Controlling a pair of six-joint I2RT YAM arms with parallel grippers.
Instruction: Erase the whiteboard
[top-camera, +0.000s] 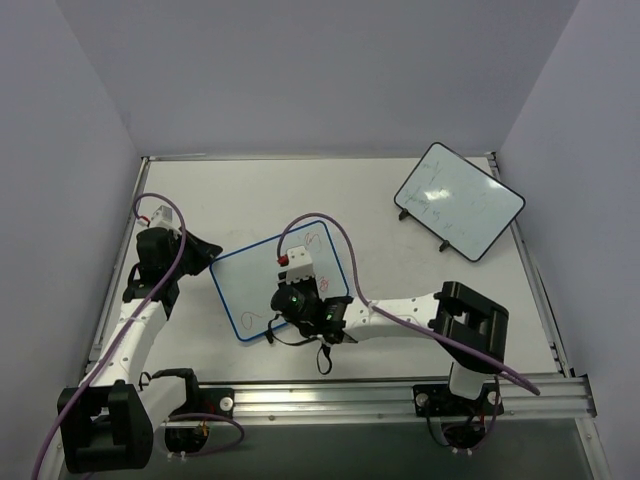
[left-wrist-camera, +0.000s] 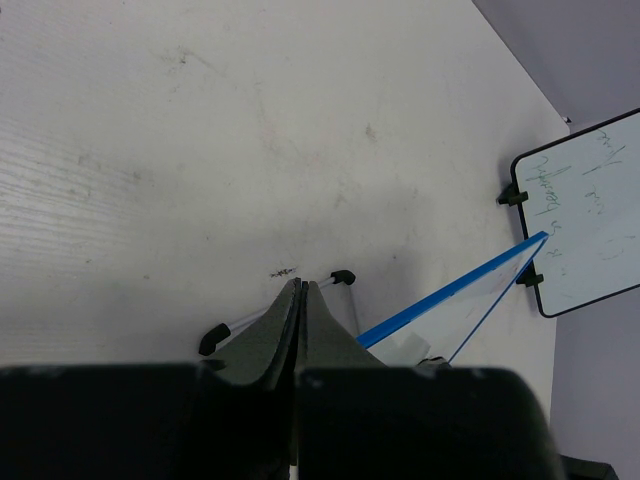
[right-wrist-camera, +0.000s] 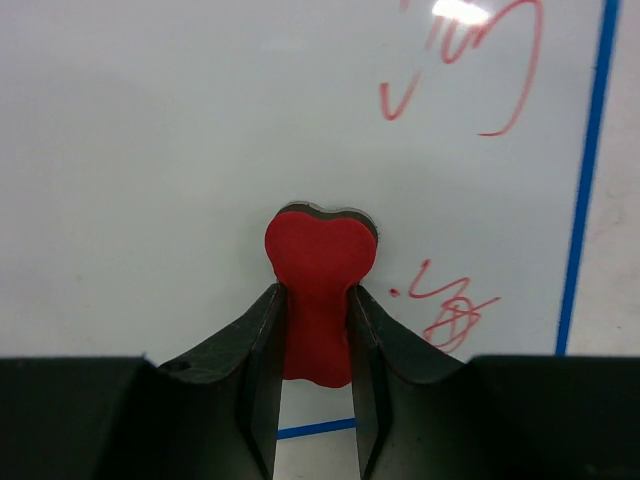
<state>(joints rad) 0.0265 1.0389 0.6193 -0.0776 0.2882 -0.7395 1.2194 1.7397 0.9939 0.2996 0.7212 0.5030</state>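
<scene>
Left gripper (left-wrist-camera: 301, 288) sits at the left corner of the whiteboard (top-camera: 250, 285), fingers squeezed flat together. Honestly can't tell if the rim's caught between them. The blue-rimmed board lies skewed in the middle of the table (top-camera: 380, 260). Right gripper (right-wrist-camera: 315, 300) is over its lower right part, fingers narrow and pinching a red eraser (right-wrist-camera: 320, 255). Red scribbles (right-wrist-camera: 450, 315) are just right of that, with more further up. Black-rimmed board (top-camera: 460, 200) is far right, well apart.
</scene>
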